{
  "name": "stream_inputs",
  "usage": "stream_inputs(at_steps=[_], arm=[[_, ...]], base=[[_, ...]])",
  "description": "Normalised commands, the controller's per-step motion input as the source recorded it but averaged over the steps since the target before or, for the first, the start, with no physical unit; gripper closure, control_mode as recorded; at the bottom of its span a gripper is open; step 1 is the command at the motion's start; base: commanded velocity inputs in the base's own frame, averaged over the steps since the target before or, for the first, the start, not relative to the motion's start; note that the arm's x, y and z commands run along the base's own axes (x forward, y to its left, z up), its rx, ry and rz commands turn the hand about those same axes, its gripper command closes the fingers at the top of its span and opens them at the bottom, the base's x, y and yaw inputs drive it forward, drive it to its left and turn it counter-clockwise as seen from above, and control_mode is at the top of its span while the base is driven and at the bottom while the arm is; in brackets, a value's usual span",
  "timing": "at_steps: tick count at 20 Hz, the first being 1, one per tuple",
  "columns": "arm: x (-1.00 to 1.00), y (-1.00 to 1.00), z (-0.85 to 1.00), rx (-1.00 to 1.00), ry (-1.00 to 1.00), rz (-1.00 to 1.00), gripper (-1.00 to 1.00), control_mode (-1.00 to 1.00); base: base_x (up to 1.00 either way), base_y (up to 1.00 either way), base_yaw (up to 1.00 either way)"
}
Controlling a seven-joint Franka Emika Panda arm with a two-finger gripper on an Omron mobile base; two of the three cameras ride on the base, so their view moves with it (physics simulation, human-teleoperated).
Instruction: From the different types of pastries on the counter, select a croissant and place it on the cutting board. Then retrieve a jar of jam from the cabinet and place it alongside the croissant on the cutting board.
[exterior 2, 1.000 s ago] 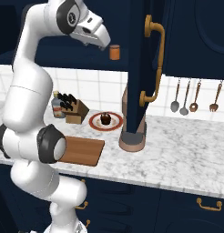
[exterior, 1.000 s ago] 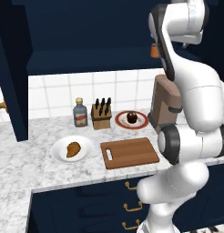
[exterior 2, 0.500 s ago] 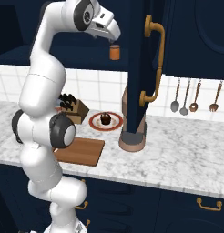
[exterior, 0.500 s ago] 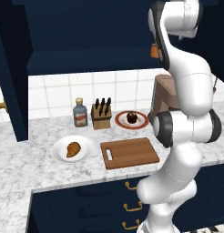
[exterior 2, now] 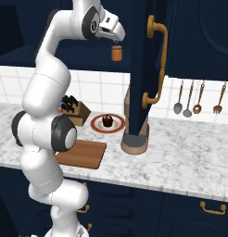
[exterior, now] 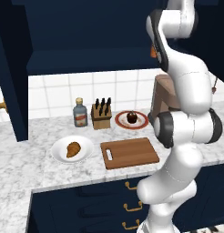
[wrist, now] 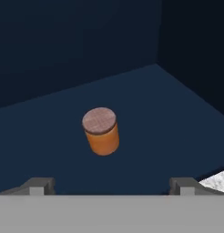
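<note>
The jar of jam (wrist: 101, 131), squat and orange with a brown lid, stands on the cabinet's navy shelf (wrist: 168, 113). My gripper (wrist: 110, 185) is open, aimed at the jar and still apart from it. From the right base the gripper (exterior 2: 115, 42) hangs just above the jar (exterior 2: 117, 53). The golden croissant (exterior: 73, 149) lies on a white plate (exterior: 88, 144), left of the bare cutting board (exterior: 129, 152). A dark round pastry (exterior: 132, 118) sits on a red-rimmed plate behind the board.
A grey bottle (exterior: 79, 112) and a knife block (exterior: 102, 113) stand at the tiled back wall. An open navy cabinet door with a brass handle (exterior 2: 157, 65) hangs right beside the hand. Utensils (exterior 2: 197, 99) hang at the far right.
The arm has straightened and its elbow has risen, carrying the gripper a little closer over the jar. The jaws have stayed wide open. Nothing on the counter has moved.
</note>
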Motion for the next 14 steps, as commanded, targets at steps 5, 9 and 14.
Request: stream_inputs(at_steps=[5,9,14], arm=[[0.25,0.0,-0.4,-0.05,-0.16,0.06,-1.0,-1.0],[0.3,0.0,-0.29,-0.06,-0.19,0.04,-1.0,-1.0],[0.4,-0.07,-0.04,0.05,0.07,0.02,-1.0,-1.0]], base=[[0.0,0.0,0.0],[0.0,0.0,0.0],[0.0,0.0,0.0]])
